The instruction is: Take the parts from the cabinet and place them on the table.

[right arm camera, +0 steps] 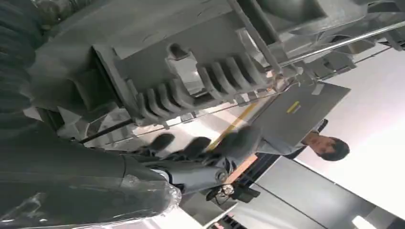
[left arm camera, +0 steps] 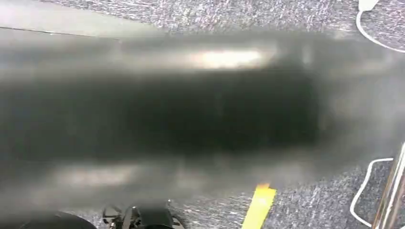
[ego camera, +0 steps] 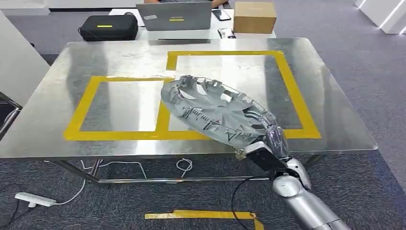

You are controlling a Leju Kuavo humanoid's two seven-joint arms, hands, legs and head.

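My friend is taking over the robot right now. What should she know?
Right hand holds the silver wheel cover by its near edge, tilted above the table, over the yellow tape boxes. Whether its far edge touches the table, I cannot tell.
Left hand: its wrist view is a dark blur, so its state is unclear.
Done: the cover is out and brought to the table.
Left: set it down flat and let go.

The left taped square (ego camera: 122,105) on the tabletop (ego camera: 57,120) lies bare; the silver wheel cover (ego camera: 215,110) overhangs the right one.
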